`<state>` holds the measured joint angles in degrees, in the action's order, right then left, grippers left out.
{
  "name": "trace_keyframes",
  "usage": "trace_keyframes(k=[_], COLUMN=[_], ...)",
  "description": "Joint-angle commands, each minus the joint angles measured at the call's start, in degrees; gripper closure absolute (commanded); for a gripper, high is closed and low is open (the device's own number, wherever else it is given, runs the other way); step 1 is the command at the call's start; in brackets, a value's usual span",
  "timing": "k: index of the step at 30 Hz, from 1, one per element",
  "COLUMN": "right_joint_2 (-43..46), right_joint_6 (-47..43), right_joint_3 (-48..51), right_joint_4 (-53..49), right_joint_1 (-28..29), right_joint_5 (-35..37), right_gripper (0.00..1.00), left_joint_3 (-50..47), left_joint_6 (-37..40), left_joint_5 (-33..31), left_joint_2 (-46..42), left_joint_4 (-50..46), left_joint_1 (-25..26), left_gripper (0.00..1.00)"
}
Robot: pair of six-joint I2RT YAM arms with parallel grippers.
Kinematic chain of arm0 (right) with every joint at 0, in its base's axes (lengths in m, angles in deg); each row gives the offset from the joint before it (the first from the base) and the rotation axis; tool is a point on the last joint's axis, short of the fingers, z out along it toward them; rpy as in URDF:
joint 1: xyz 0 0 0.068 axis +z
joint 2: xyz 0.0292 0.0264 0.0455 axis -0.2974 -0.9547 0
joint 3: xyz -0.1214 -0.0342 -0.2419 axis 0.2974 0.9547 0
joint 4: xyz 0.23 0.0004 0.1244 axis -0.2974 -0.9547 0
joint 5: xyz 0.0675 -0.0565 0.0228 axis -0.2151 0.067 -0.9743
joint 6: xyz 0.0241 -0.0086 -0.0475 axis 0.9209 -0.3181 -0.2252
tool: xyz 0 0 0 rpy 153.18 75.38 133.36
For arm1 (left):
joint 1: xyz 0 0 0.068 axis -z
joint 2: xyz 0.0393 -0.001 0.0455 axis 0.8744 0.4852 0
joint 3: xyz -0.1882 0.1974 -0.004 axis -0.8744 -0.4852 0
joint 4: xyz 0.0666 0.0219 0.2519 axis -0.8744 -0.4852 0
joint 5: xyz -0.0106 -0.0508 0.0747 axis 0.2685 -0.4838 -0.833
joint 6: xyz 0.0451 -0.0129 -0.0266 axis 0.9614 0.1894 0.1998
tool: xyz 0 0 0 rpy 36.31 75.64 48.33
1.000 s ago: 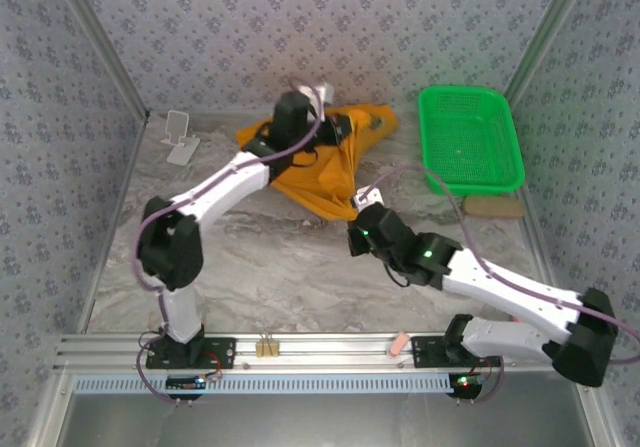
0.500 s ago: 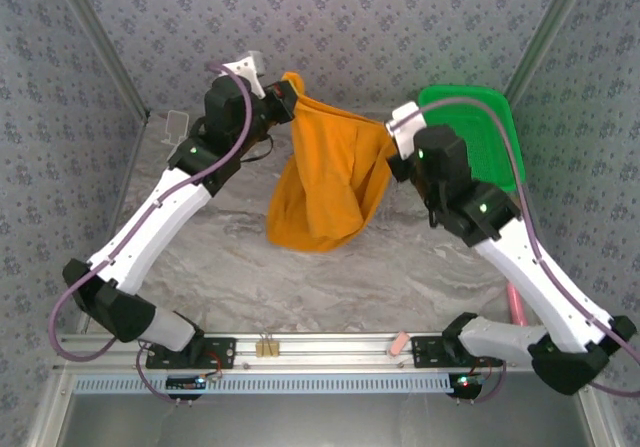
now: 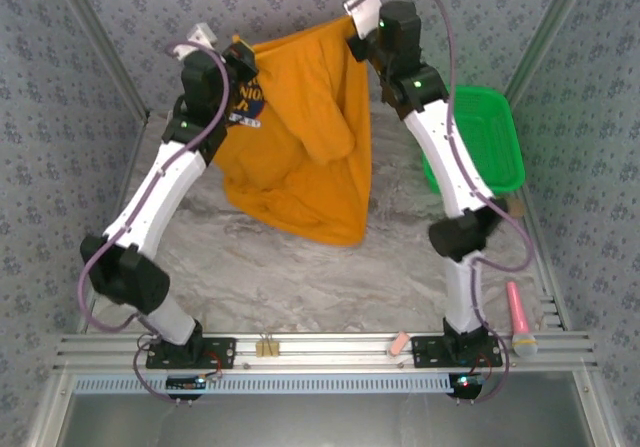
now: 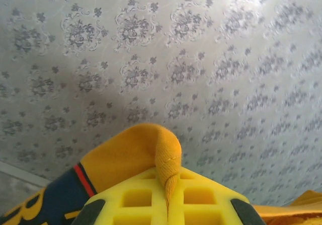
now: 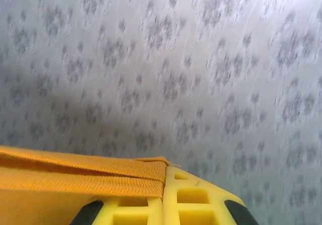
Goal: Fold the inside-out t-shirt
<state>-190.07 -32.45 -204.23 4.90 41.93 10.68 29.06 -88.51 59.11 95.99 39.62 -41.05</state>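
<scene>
The orange t-shirt (image 3: pixel 300 157) hangs in the air above the marble table (image 3: pixel 300 277), stretched between my two raised arms. Its lower part dangles to a point. A dark lettered print (image 3: pixel 246 102) shows near its upper left corner. My left gripper (image 3: pixel 240 59) is shut on that corner. In the left wrist view its yellow fingers (image 4: pixel 201 197) pinch a fold of the t-shirt (image 4: pixel 151 149), with the print (image 4: pixel 50 200) beside them. My right gripper (image 3: pixel 355 39) is shut on the upper right corner. In the right wrist view the ribbed hem (image 5: pixel 90 177) runs into that gripper (image 5: pixel 165 177).
A green basket (image 3: pixel 492 137) stands at the back right, partly behind the right arm. A pink-handled object (image 3: pixel 520 315) lies at the right near the front rail. Small clips (image 3: pixel 266 346) sit on the rail. Patterned walls close in the back and sides.
Both arms have risen from the table to the back wall, lifting the t-shirt off the surface. They have moved apart, so the bunched t-shirt now hangs spread out.
</scene>
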Motion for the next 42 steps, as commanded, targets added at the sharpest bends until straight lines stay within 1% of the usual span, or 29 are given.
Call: trace_keyframes(k=[1, 3, 4, 6, 8, 10, 11, 12, 16, 17, 18, 19, 20, 21, 22, 23, 24, 25, 26, 27, 28, 30, 31, 33, 35, 36, 38, 40, 42], right_joint_2=[0.01, 4.49, 5.82, 7.8, 10.48, 15.94, 19.5, 23.8, 44.98, 48.42, 51.72, 54.91, 57.08, 59.26, 61.08, 62.65, 64.31, 66.27, 67.8, 69.29, 70.31, 70.51, 69.68, 66.6, 62.0, 59.47, 54.38, 48.7, 42.85], right_joint_6=[-5.44, -9.83, -12.56, -15.27, -13.98, -11.01, -10.3, -10.0, -15.17, -15.64, -15.38, -14.86, -14.3, -13.49, -12.82, -13.17, -15.19, -17.23, -18.49, -18.3, -16.88, -16.31, -15.97, -14.5, -9.82, -7.29, -4.41, -2.09, 3.83], right_joint_3=[-8.88, -1.76, -0.77, -0.76, 0.54, 7.76, 14.61, 24.69, 67.26, 74.15, 81.86, 88.74, 94.79, 101.11, 107.02, 111.29, 114.99, 117.74, 119.05, 120.28, 120.49, 119.12, 118.3, 116.36, 114.05, 112.73, 111.13, 109.08, 104.8], right_joint_4=[6.37, 12.11, 11.79, 6.89, -0.73, -6.36, -6.61, -3.99, 15.05, 16.61, 17.32, 16.55, 15.72, 15.05, 14.39, 12.52, 8.25, 4.15, 0.57, -0.15, 0.75, 2.8, 5.22, 10.15, 14.57, 16.94, 21.12, 24.39, 25.77], right_joint_1=[-3.58, -2.54, -1.7, -0.33, 0.57, 1.47, 1.82, 2.5, 7.78, 9.21, 11.09, 13.36, 15.82, 18.87, 21.6, 23.73, 25.52, 27.58, 28.85, 29.8, 29.8, 28.37, 27.08, 23.38, 19.97, 18.78, 17.96, 17.12, 16.4], right_joint_5=[5.78, 5.73, 6.15, 7.81, 8.18, 8.94, 8.72, 8.38, 5.65, 4.92, 4.77, 4.76, 5.6, 6.78, 7.08, 5.8, 1.96, -1.41, -3.85, -4.55, -4.55, -6.74, -8.34, -13.08, -19.19, -21.03, -21.69, -21.17, -17.97], right_gripper=[1.0, 1.0, 1.0, 1.0, 1.0, 1.0, 1.0, 1.0, 1.0, 1.0, 1.0, 0.96, 0.91, 0.84, 0.73, 0.65, 0.58, 0.45, 0.38, 0.35, 0.32, 0.29, 0.29, 0.28, 0.29, 0.29, 0.3, 0.31, 0.34], left_joint_3=[12.15, 17.42, 19.15, 19.55, 16.16, 7.52, 2.36, -4.41, -32.58, -37.85, -44.87, -51.26, -56.96, -63.33, -68.98, -73.01, -76.4, -78.32, -79.52, -80.93, -82.17, -84.01, -84.62, -84.17, -81.74, -79.67, -74.8, -70.24, -66.74], left_joint_6=[-5.03, -4.11, -3.54, -3.5, -2.75, -2.07, -2.13, -2.03, -5.62, -7.24, -8.92, -10.01, -10.63, -11.38, -12.82, -13.14, -13.84, -16.04, -17.08, -16.62, -16.19, -14.97, -13.49, -10.15, -6.61, -4.01, -0.33, 2.94, 5.13], left_joint_5=[2.52, 4.64, 5.27, 6.46, 7.59, 7.69, 7.78, 7.87, 6.38, 6.5, 6.87, 7.61, 8.11, 8.73, 8.35, 7.67, 6.04, 3.01, 1.11, 0.58, 0.9, 1.88, 2.5, 3.33, 4.36, 5.27, 6.61, 8.4, 9.71], left_joint_2=[3.08, 3.94, 3.58, 1.54, -2.12, -7.57, -10.39, -13.99, -28.84, -32.08, -35.86, -39.7, -43.17, -47.53, -52.21, -56.95, -62.62, -68.29, -72.94, -78.05, -82.39, -87.89, -88.96, -86.65, -80.36, -75.87, -66.72, -57.85, -50.01], left_joint_4=[-1.19, -2.5, -3.38, -4.76, -5.42, -4.63, -3.54, -1.45, 4.14, 3.83, 3.03, 2.26, 1.53, 0.44, -1.79, -4.43, -10.25, -18.22, -24.01, -28.1, -29.95, -29.54, -27.73, -24.42, -21.8, -21.12, -21.34, -20.64, -19.63], left_joint_1=[-4.95, -5.07, -5.06, -5.03, -4.82, -4.48, -4.45, -4.31, -3.58, -3.38, -2.91, -2.0, -0.9, 0.71, 2.63, 4.5, 6.34, 7.74, 8.38, 8.66, 8.66, 8.67, 8.61, 8.58, 8.64, 8.63, 8.72, 8.84, 8.9], left_gripper=[1.0, 1.0, 1.0, 1.0, 1.0, 1.0, 0.99, 0.97, 0.91, 0.87, 0.76, 0.58, 0.5, 0.5, 0.48, 0.44, 0.4, 0.38, 0.38, 0.38, 0.38, 0.38, 0.38, 0.37, 0.33, 0.29, 0.26, 0.25, 0.25])
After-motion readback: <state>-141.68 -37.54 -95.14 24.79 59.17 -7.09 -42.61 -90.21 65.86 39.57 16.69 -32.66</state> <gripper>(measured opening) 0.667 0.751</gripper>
